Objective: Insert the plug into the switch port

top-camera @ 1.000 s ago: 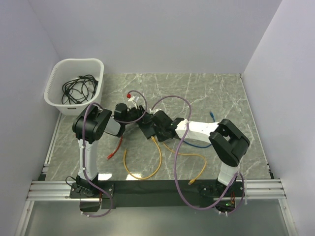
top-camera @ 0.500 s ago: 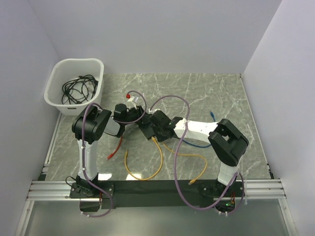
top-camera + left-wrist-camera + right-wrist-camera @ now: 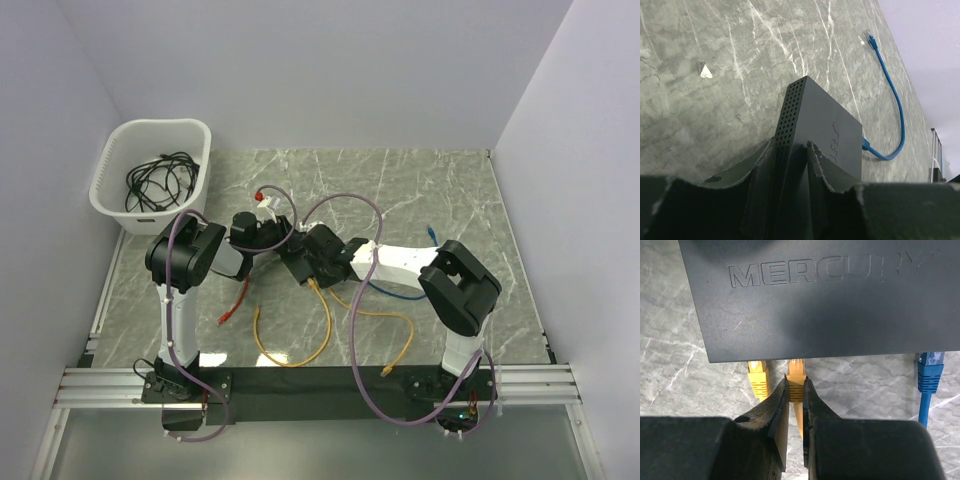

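The switch (image 3: 820, 300) is a flat matte-black box marked MERCURY, lying at mid table (image 3: 297, 263). My left gripper (image 3: 791, 145) is shut on the switch's (image 3: 830, 130) near corner edge, one finger on each side. My right gripper (image 3: 795, 387) is shut on a yellow plug (image 3: 796, 374). The plug's clear tip reaches the switch's port edge and runs under it; how deep it sits is hidden. A second yellow plug (image 3: 758, 377) sits at the port just to the left. A blue plug (image 3: 930, 371) sits at a port far to the right.
Yellow cables (image 3: 325, 325) loop on the table in front of the switch. A red cable (image 3: 236, 300) lies to the left and a blue cable (image 3: 400, 294) to the right. A white slotted basket (image 3: 200, 132) with black cables stands at the back left.
My right arm has edged a little to the left, toward the switch, with the yellow plug in it. The left arm and the switch have not visibly moved.
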Available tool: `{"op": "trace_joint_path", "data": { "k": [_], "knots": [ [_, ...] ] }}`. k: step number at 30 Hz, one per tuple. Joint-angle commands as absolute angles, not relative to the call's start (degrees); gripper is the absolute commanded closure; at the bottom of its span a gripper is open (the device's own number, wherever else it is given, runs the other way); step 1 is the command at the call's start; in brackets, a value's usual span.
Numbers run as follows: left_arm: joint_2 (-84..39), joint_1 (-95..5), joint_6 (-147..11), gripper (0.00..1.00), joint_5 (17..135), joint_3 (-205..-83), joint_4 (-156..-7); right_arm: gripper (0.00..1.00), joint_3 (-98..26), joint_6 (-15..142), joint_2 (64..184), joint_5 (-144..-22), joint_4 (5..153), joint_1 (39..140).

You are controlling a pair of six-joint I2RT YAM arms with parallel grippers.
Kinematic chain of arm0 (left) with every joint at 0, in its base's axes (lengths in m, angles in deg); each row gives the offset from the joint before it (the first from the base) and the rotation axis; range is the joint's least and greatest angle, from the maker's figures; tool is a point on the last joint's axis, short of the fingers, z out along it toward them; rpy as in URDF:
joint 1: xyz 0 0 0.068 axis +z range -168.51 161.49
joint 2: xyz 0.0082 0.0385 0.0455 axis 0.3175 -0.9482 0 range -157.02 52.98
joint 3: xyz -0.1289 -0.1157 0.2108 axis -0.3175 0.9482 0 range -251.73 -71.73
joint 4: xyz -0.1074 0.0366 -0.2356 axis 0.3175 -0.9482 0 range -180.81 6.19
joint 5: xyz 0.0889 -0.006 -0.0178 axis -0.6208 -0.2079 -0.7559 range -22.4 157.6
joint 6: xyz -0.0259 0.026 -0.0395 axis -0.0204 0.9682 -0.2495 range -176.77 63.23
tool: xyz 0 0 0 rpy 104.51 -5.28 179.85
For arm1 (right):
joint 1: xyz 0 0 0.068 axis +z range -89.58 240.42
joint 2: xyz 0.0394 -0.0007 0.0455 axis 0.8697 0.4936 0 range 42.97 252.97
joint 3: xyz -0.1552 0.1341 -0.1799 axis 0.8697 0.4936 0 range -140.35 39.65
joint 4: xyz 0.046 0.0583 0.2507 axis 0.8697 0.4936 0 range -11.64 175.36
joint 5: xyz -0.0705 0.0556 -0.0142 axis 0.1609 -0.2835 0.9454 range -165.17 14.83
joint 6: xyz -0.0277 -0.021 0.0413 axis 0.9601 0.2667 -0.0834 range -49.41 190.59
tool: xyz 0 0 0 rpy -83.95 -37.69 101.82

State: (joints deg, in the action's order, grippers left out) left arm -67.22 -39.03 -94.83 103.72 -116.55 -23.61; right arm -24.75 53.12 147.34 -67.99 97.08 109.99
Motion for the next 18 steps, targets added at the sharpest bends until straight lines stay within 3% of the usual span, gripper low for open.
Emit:
{"op": "trace_joint_path", "data": {
  "k": [1,18],
  "knots": [
    [-67.17,-40.31,-93.33,0.65,108.21,-114.09,-29.32,1.0,-27.67,53.54,147.03,-66.04,87.94,109.99],
    [-67.69,-40.31,-92.19,0.71,109.61,-113.13,-28.27,1.0,-28.99,56.62,146.85,-63.75,87.23,109.99]
  ]
}}
